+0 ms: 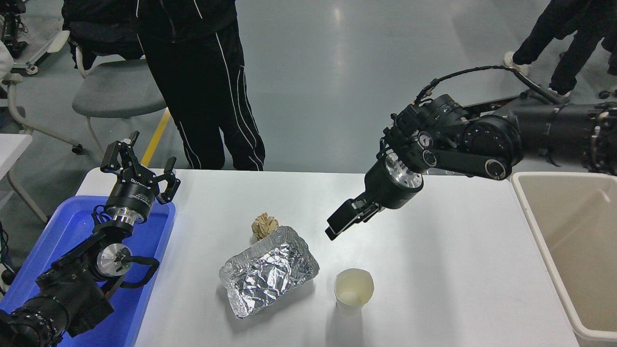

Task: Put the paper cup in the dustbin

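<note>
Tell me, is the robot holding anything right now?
No. The right gripper hangs above the table, away from the paper cup; the left gripper is open and empty.

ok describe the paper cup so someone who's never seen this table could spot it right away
Start at the white table, near its front edge. The paper cup stands upright there, just right of the crumpled foil tray. It is the only smooth, round, white thing, open-topped with a cream inside, unlike the foil or the brown paper ball.
</note>
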Motion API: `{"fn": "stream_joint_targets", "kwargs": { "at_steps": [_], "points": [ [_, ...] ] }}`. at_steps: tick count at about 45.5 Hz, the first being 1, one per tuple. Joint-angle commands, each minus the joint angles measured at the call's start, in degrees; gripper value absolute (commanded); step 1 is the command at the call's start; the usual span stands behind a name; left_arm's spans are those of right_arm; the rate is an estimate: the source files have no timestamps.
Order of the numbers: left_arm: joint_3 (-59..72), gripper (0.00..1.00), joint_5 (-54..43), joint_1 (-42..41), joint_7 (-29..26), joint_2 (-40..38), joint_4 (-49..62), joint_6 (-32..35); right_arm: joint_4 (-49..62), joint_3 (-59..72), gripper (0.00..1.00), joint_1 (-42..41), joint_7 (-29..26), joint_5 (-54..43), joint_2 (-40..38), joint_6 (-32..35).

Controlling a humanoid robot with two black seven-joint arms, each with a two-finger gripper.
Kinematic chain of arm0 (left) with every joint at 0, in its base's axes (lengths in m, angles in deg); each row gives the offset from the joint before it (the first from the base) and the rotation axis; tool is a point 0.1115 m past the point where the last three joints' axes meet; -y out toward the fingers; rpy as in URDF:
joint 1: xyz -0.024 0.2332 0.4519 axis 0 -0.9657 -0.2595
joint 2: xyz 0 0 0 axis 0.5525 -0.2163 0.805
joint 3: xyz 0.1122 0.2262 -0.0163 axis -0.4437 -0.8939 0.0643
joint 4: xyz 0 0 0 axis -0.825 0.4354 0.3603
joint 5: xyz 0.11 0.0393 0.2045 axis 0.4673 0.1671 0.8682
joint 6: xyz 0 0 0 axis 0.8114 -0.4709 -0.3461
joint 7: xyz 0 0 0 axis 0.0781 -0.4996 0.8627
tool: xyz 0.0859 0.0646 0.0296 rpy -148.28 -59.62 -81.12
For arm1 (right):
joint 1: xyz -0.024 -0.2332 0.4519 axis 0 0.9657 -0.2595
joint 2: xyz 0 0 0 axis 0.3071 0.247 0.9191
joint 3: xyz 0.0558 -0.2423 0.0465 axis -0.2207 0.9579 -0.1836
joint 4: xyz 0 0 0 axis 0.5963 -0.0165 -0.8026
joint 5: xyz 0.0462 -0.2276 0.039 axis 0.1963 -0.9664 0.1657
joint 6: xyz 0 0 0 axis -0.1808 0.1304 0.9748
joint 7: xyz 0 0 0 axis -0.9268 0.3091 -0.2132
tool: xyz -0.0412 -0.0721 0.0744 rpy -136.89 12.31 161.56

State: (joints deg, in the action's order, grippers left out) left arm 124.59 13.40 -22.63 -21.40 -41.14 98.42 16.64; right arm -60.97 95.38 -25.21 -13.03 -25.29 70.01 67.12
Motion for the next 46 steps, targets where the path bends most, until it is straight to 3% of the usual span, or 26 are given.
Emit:
{"fn": "stream_joint_targets", "kwargs": {
  "at_steps": [1, 27, 46],
  "points": [
    [0.00, 1.00, 0.00, 0.00, 0.00, 0.00, 0.00, 0.00, 1.33, 0.13, 0.99, 4.41, -0.16, -2.63, 2.89, 0.42],
    [0.00, 1.00, 0.00, 0.00, 0.00, 0.00, 0.00, 0.00, 13.02, 0.13, 0.99, 15.23, -0.08, -4.04, 2.89, -0.11],
    [0.00, 1.00, 0.00, 0.00, 0.00, 0.00, 0.00, 0.00, 13.90, 0.13, 0.99, 20.41, -0.08, -5.88, 2.89, -3.27]
  ]
}}
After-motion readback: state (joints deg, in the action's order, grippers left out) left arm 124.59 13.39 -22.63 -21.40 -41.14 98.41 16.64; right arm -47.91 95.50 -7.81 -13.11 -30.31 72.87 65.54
